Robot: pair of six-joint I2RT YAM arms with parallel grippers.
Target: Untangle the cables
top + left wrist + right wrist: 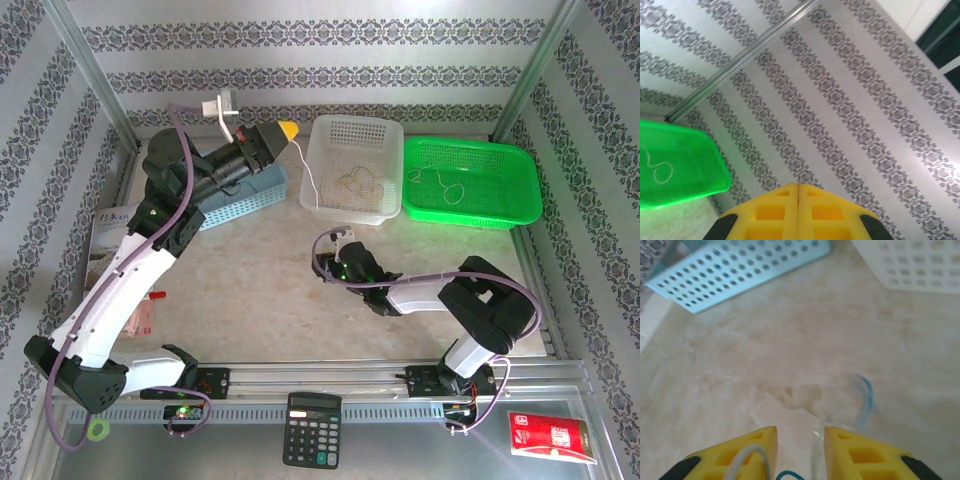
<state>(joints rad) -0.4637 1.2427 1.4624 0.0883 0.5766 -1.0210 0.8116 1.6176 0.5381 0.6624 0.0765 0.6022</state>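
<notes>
My left gripper (290, 130) (798, 186) is raised near the back wall, its yellow jaws pressed together. In the top view a thin whitish cable (308, 178) hangs from its tip down beside the white basket (325, 135). Low over the table's middle, my right gripper (335, 252) (800, 432) has its jaws apart. A blue cable (867, 395) curls just ahead of its right finger, another blue piece (790, 474) lies between the jaws, and a whitish loop (747, 455) lies over the left finger. Tan cables (355, 183) lie in the white basket, and a pale one (445, 185) (660, 172) lies in the green basket (520, 175).
A blue basket (250, 200) (740, 275) sits under the left arm. Papers (108, 235) and a red packet (146, 315) lie at the left. A calculator (312, 430), a green tape roll (98, 430) and a red pouch (552, 437) rest by the front rail.
</notes>
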